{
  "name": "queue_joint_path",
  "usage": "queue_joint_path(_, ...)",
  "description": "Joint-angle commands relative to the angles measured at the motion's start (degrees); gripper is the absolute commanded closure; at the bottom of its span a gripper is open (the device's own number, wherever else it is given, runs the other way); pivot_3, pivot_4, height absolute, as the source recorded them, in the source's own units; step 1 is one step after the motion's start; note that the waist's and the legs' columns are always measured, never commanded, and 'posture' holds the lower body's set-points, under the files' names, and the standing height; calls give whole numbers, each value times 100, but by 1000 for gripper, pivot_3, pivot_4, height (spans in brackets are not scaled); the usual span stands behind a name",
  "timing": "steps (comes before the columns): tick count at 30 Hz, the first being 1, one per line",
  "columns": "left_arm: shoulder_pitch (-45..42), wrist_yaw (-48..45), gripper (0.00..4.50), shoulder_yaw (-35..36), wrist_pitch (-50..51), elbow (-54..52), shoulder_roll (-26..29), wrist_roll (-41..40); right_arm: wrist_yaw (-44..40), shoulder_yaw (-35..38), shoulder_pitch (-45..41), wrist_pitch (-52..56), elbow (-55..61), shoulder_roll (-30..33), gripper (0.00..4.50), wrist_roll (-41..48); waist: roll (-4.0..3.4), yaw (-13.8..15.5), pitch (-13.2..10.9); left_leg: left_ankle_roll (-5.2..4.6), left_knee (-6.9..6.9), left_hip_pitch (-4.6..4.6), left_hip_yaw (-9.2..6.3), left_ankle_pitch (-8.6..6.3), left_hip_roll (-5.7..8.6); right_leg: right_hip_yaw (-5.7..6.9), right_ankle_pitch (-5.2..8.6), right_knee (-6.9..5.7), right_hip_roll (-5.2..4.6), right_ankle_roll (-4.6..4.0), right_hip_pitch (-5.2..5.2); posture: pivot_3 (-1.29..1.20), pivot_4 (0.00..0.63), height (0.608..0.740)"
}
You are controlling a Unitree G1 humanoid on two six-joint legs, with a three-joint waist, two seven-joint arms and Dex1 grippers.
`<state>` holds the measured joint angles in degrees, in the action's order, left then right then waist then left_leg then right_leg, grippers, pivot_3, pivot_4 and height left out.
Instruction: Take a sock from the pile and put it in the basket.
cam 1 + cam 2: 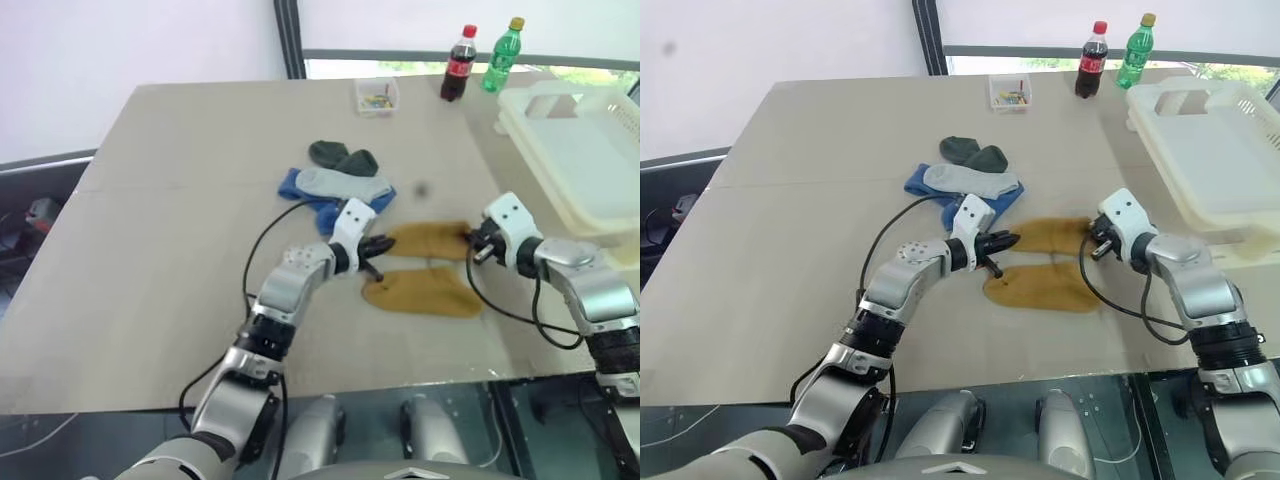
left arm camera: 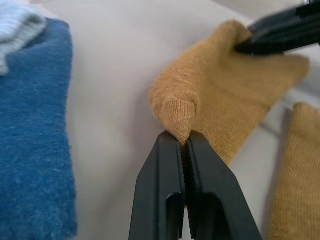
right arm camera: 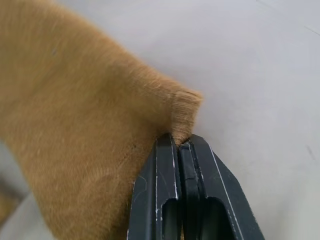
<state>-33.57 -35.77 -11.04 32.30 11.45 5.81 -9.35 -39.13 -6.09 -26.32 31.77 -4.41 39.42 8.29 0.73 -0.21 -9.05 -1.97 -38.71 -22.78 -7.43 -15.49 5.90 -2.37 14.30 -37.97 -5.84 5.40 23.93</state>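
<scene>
On the beige bench [image 1: 150, 250], the pile of soft socks [image 1: 335, 180] — blue, pale grey and dark green ones — lies just above the frame's centre in the left eye view. Just right of and below it, two mustard-yellow knitted socks lie flat, side by side and apart from the heap.

The left hand [image 1: 378, 247], at the frame's centre, is clamped on the left tip of the upper mustard-yellow sock [image 1: 430, 240]; the left wrist view shows a small fold of fabric pinched between its shut fingers. Right of centre, the right hand [image 1: 470, 243] is likewise closed on the opposite end of that same sock, a corner of knit caught at its fingertips in the right wrist view. The lower mustard-yellow sock [image 1: 425, 295] lies untouched just below.

At the upper right edge of the frame, the large cream-white slotted plastic basket [image 1: 585, 140] sits well apart from the held sock, with no sock visible inside.

So the grasp looks done; pulling the sock taut on the bench and releasing it there come next.
</scene>
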Motion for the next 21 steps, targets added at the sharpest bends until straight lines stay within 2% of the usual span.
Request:
queue_joint_path(1, 70, 161, 4500, 77, 19, -279, -118, -105, -224, 22, -9, -195, -152, 109, 4468, -89, 0, -3, 0, 0, 0, 0, 0, 0, 0, 0, 0, 0, 0, 0, 0, 0, 150, 740)
queue_joint_path(6, 133, -248, 4500, 413, -48, -925, -1, -667, -407, 517, 182, 109, 672, 151, 4468, 413, 0, -27, -1, 1, -1, 0, -2, 0, -2, 1, 0, -3, 1, 0, 2, 0, 150, 740)
queue_joint_path(11, 508, -1177, 4500, 789, 962, -2137, 931, -1821, -468, 1271, 565, 1368, 2439, 314, 4468, 1446, -4, -87, -1, 1, 8, -6, 0, 0, -5, -7, 0, -1, 1, 0, 12, 0, 150, 740)
queue_joint_path(14, 740, -1321, 4500, 1009, 1599, -2712, 1509, -2360, -368, 1597, 910, 2085, 3390, 440, 4468, 1971, -4, -53, -1, 1, 12, -1, -7, 0, -8, -1, 1, 0, 4, -1, 8, 0, 150, 740)
queue_joint_path(18, 1047, -1314, 4500, 1129, 2095, -3164, 1907, -2809, -164, 1697, 1368, 2528, 3938, 562, 4468, 2147, -3, 15, -1, 0, 5, 0, -9, -1, -1, 2, 0, 3, -1, -1, -2, 0, 150, 740)
queue_joint_path(21, 1352, -1339, 4500, 847, 2102, -3320, 2143, -2742, 76, 1550, 1719, 2562, 4063, 528, 4468, 2058, -4, 33, -1, -2, 5, 2, -8, -2, 0, 2, 0, 4, -3, -1, -4, 0, 150, 740)
